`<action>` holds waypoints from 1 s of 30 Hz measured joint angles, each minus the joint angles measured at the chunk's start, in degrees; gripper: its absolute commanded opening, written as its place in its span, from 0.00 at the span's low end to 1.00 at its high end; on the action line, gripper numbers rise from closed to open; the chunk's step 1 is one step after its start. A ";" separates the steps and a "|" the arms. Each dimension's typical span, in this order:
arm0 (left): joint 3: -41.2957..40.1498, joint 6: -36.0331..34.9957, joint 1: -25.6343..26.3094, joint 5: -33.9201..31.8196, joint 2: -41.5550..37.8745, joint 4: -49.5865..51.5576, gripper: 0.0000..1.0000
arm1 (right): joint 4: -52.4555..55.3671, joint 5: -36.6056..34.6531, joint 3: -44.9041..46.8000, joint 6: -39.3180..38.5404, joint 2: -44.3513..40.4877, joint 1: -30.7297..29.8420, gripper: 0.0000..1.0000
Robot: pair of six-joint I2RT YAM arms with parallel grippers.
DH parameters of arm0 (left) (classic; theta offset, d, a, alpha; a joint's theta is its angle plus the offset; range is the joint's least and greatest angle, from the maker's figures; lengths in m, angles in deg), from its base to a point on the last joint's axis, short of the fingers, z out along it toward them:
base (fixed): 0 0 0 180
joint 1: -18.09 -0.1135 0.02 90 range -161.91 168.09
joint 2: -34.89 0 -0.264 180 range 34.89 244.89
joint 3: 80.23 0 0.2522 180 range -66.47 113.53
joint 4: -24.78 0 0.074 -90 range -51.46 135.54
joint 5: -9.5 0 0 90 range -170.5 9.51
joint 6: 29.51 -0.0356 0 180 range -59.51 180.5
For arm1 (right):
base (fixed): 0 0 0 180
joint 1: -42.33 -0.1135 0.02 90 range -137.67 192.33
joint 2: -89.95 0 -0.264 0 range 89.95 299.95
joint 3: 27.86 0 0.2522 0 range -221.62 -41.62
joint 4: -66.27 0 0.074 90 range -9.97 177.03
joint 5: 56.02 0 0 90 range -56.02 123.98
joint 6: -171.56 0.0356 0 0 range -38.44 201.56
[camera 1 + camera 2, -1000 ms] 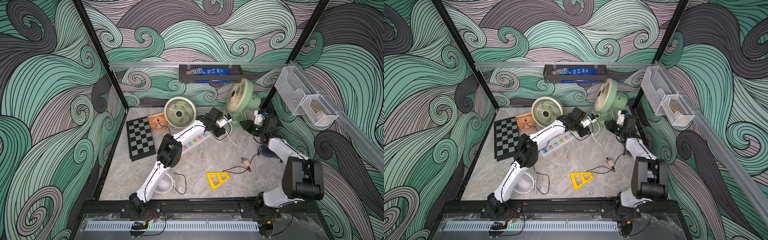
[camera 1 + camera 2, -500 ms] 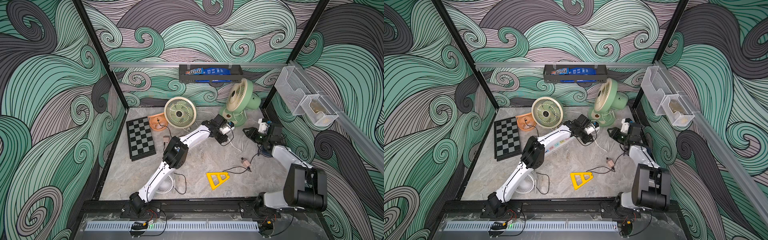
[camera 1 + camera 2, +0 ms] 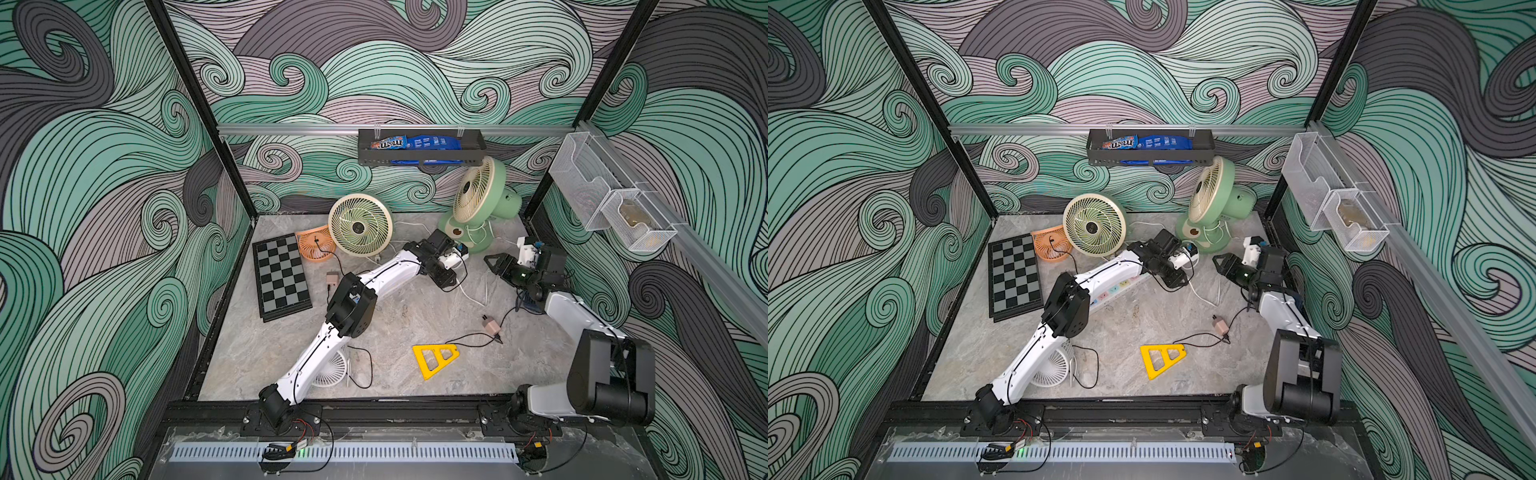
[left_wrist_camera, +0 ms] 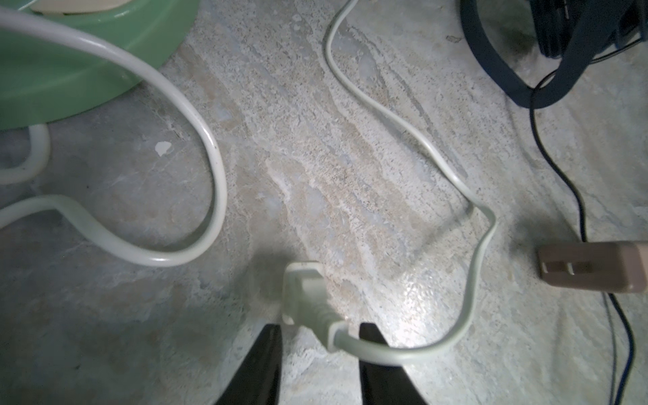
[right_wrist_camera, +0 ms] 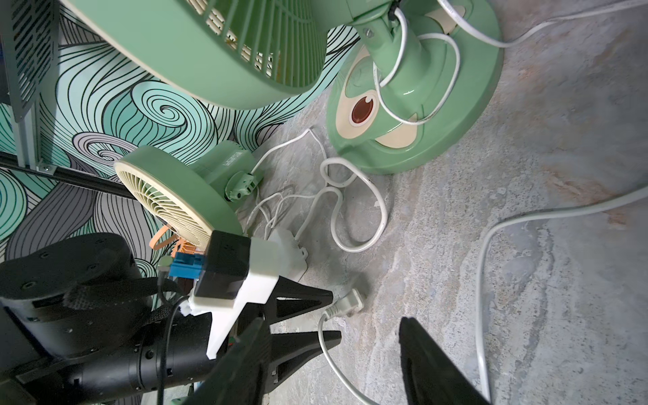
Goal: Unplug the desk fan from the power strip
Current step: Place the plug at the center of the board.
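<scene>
**Both sets of jaws spread; white plug point(image 4: 305, 298) loose**

Nearest you, the yellow triangle point(image 3: 436, 360) lies flat on the marble table point(image 3: 266, 353). Farther in, your left gripper point(image 4: 319, 333) has its fingers point(image 4: 266, 364) parted either side of the white plug, which rests on the table, clear of the strip. Near it, your right gripper point(image 5: 335, 319) gapes wide, holding nothing. The power strip point(image 3: 1113, 290) lies under the left forearm, pastel sockets facing up. At the back stands the green desk fan point(image 3: 478, 199).
</scene>
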 measured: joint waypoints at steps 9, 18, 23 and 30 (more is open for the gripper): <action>-10.01 -2.60 -0.66 0.37 -9.73 1.68 0.61 | -0.72 0.74 -0.13 -1.22 -0.48 2.99 0.73; -23.50 -4.04 -5.35 2.51 -28.04 1.66 0.79 | -2.27 -1.95 0.42 -2.97 -1.55 3.98 0.85; -37.29 -3.19 -12.81 3.50 -38.12 -1.36 0.93 | -4.87 -4.94 2.32 -4.00 -3.78 3.89 0.99; -58.31 -1.22 -23.78 3.82 -51.91 -9.09 0.99 | -8.26 -10.34 5.25 -5.88 -5.35 0.61 0.98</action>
